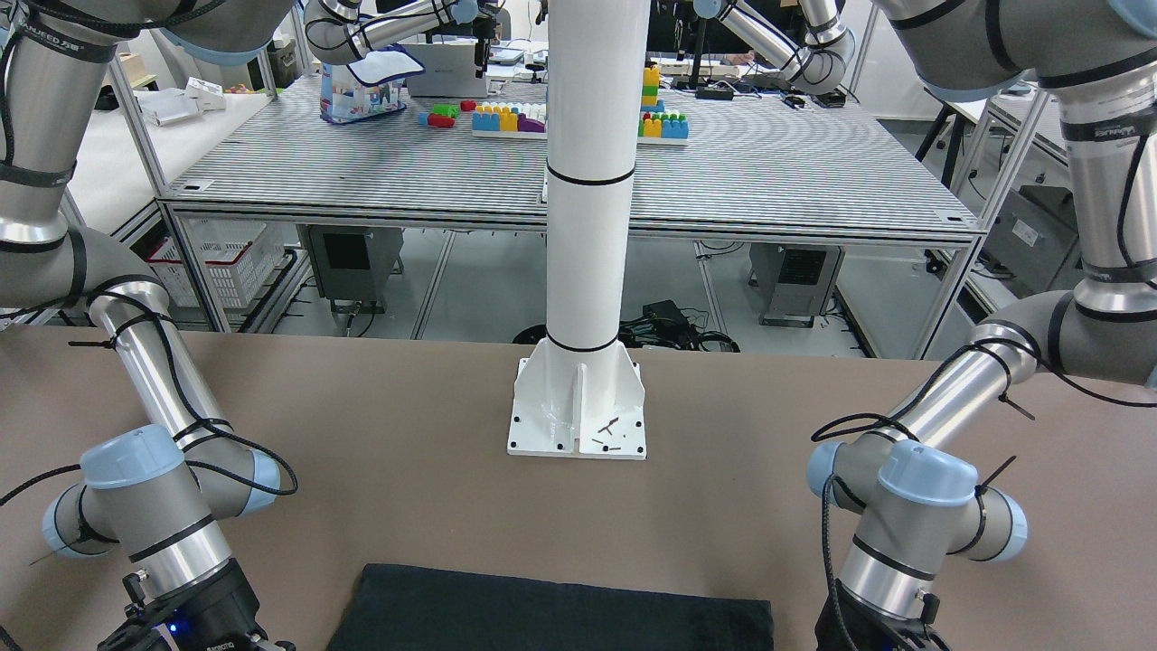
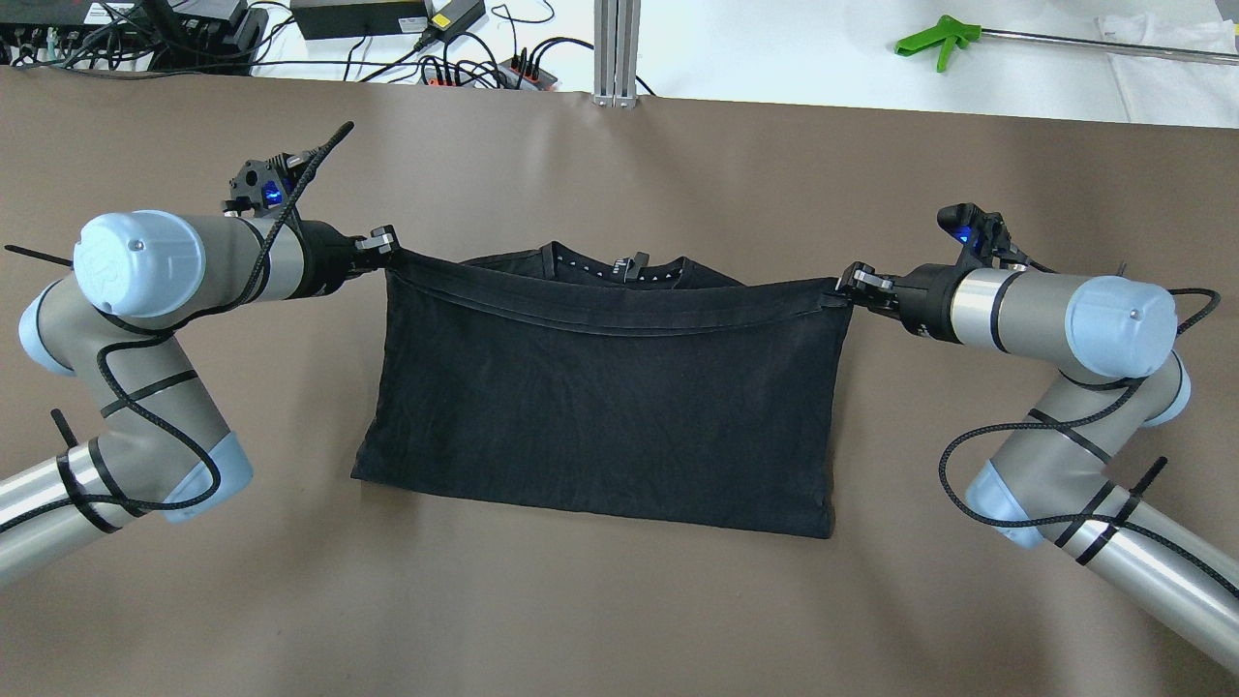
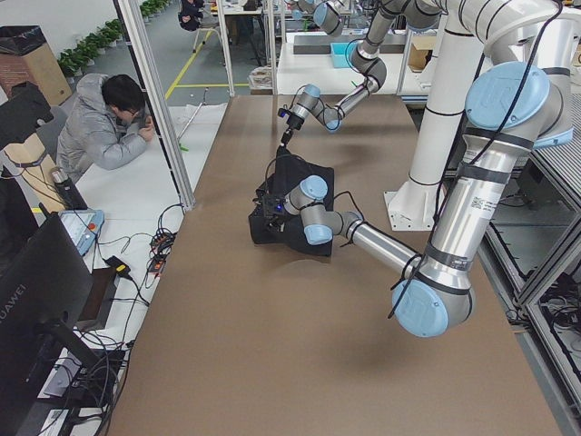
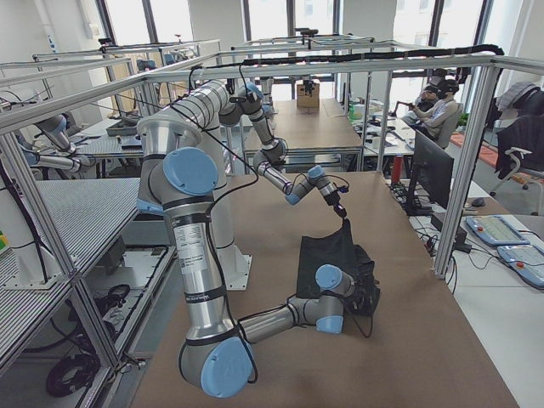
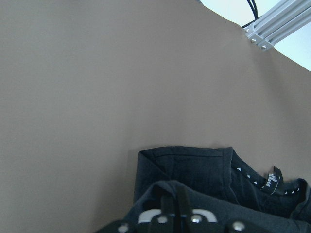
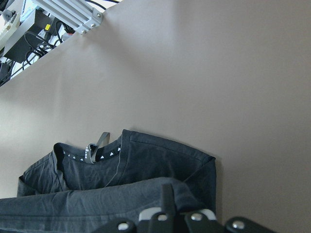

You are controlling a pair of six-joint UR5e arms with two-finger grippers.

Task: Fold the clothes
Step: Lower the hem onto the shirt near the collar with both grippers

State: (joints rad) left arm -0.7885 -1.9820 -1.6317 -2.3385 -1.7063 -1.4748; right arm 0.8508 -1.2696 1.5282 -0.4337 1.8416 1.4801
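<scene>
The clothes are one black garment point(image 2: 600, 407) on the brown table, its lower layer flat and its collar point(image 2: 619, 269) with a small white-dotted label at the far side. A hem edge is stretched taut between both grippers, a little above the collar. My left gripper point(image 2: 385, 244) is shut on the garment's left corner and my right gripper point(image 2: 844, 285) is shut on its right corner. In the wrist views, dark fabric bunches at the left gripper point(image 5: 174, 206) and the right gripper point(image 6: 166, 204). The front-facing view shows only the garment's near edge point(image 1: 542, 615).
The white pillar's base plate point(image 1: 578, 407) is bolted to the table behind the garment. Cables and power bricks point(image 2: 387, 19), an aluminium post point(image 2: 617, 48) and a green grabber tool point(image 2: 929, 41) lie beyond the far edge. A person point(image 3: 104, 127) sits off to the side.
</scene>
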